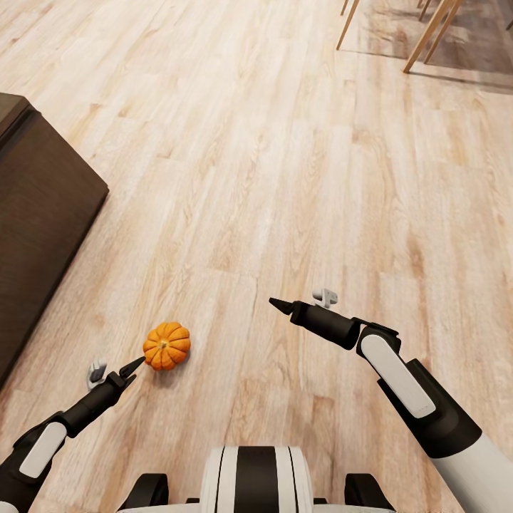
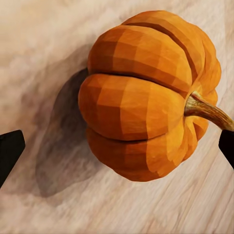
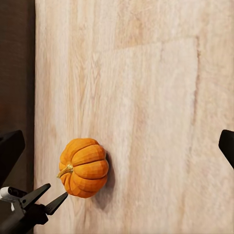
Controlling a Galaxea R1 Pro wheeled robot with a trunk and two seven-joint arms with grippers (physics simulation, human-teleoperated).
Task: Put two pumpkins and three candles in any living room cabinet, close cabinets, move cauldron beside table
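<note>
Small orange pumpkin (image 1: 167, 345) resting on the light plank floor (image 1: 285, 178), near left in the head view, just right of the dark-brown cabinet (image 1: 35, 214) that runs along the left edge. Sitting upright, stem (image 2: 207, 111) pointing up, soft shadow beneath.

Left gripper (image 1: 133, 368) stretched low toward the pumpkin, black fingertips just beside its near-left flank; touching or a hair apart, hard to say from above. Seen along the left wrist camera: jaws spread wide, one dark tip (image 2: 9, 151) at each side of the picture, pumpkin (image 2: 148, 95) large between them, nothing clamped yet. From the right wrist camera, the two left fingers (image 3: 44, 200) look apart in profile, points aimed at the pumpkin (image 3: 84, 167).

Right gripper (image 1: 281, 305) held higher over bare floor, well right of the pumpkin, pointing left. Jaws wide apart there too, a tip at each border (image 3: 10, 146), empty.

Pale wooden chair legs (image 1: 427, 35) on a grey rug (image 1: 470, 43) at far right.
</note>
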